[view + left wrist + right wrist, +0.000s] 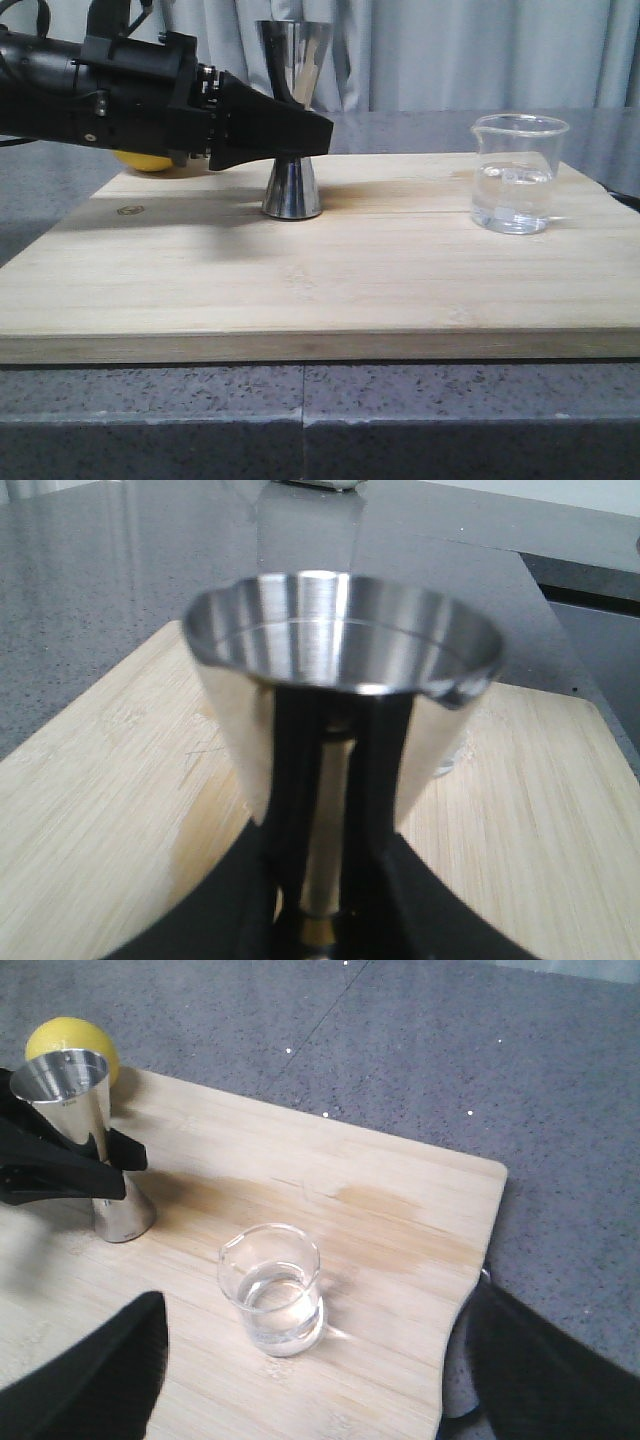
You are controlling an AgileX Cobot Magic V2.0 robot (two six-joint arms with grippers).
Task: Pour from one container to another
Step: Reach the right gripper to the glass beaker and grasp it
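The small clear glass beaker (517,175) with a pouring lip stands upright near the right edge of the pale bamboo cutting board (300,290), part full of clear liquid; it looks light, rigid, slick and breakable, so a gentle squeeze across its mid-wall seems wisest. The right gripper (300,1400) hovers above it, jaws wide apart. The left gripper (305,130) has its jaws clamped on the waist of the tall shiny steel hourglass jigger (291,190), standing toward the board's back left.
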